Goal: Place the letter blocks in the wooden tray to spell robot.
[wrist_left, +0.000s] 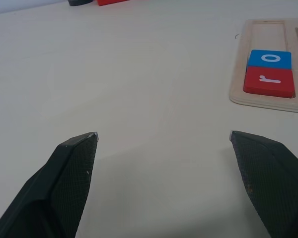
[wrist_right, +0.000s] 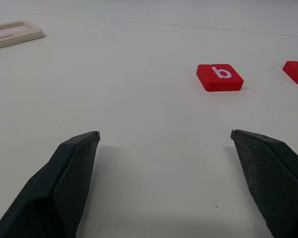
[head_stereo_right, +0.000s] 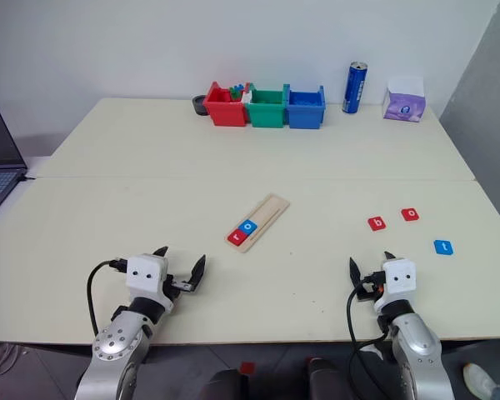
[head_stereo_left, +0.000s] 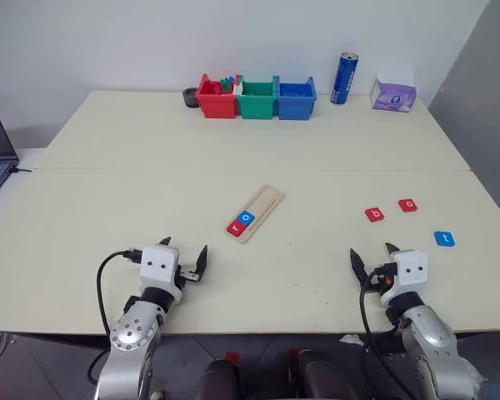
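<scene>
- Wooden tray [head_stereo_left: 256, 213] already holds the red r [head_stereo_left: 234, 227] and blue o [head_stereo_left: 246, 217] (near end), so b comes next.
- Red b [head_stereo_left: 374, 214] lies loose ahead of the right gripper [head_stereo_left: 371, 256], jaws wide, empty.
- Left gripper [head_stereo_left: 186, 257] equally wide, empty.

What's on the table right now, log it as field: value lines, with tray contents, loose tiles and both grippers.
tray: wooden tray, angled at mid-table
in tray: red r tile, blue o tile at the near end, touching
loose tiles: red b tile, red o tile, blue t tile, on the robot's right
left gripper: open, empty
right gripper: open, empty
spelled so far: ro
</scene>
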Motion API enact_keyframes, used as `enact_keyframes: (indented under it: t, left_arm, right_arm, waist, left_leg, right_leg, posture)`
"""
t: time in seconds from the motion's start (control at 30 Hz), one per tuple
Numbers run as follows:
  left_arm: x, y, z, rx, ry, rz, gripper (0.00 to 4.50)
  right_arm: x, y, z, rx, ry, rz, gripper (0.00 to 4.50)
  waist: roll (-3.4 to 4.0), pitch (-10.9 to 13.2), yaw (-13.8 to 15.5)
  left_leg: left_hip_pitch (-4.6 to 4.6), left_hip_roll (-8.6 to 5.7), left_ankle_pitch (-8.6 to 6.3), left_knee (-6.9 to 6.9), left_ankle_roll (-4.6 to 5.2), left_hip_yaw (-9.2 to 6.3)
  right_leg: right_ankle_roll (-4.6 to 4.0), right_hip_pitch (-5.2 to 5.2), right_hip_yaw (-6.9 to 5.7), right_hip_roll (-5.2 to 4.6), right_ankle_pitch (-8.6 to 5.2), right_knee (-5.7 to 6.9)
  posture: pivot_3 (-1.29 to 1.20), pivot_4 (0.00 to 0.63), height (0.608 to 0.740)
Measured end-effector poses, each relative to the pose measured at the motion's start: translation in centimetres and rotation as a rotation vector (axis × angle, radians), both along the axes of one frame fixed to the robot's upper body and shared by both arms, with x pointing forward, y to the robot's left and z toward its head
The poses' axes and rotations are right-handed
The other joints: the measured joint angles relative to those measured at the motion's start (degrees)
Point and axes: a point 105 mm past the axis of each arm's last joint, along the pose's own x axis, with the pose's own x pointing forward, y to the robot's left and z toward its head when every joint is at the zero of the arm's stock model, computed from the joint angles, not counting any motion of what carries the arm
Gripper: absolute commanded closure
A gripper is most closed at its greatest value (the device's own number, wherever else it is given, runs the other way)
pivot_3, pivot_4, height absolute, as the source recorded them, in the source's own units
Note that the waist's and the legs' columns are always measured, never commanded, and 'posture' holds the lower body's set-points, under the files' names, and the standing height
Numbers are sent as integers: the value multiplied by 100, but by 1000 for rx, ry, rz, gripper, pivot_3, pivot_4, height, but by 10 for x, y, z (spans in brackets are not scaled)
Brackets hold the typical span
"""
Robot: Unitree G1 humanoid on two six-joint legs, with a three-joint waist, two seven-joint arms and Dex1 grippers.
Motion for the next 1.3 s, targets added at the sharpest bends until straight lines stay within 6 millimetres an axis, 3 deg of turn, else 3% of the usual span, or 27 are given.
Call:
enact_keyframes:
  t: [0.87,1.17,1.3]
  left_arm:
    - [2,4,0,32,26,-25,14]
    - [1,3,2,-11,34,-76,14]
    - [2,-8,0,-2,49,-130,14]
  right_arm:
    - [-3,7,1,-6,-1,38,0]
    - [-7,20,7,-37,6,176,0]
    - [-15,40,16,-51,25,358,0]
  waist:
    - [0,1,0]
    - [0,1,0]
    - [1,3,-1]
  left_leg:
    - [0,0,0,0,0,-1]
    - [0,0,0,0,0,-1]
    - [-1,-2,0,1,0,-3]
  right_leg:
    - [0,-1,0,0,0,-1]
    - [0,-1,-1,1,0,-1]
    - [0,0,-1,1,0,-1]
  posture:
    - [0,150,740]
    - [0,150,740]
    - [0,150,740]
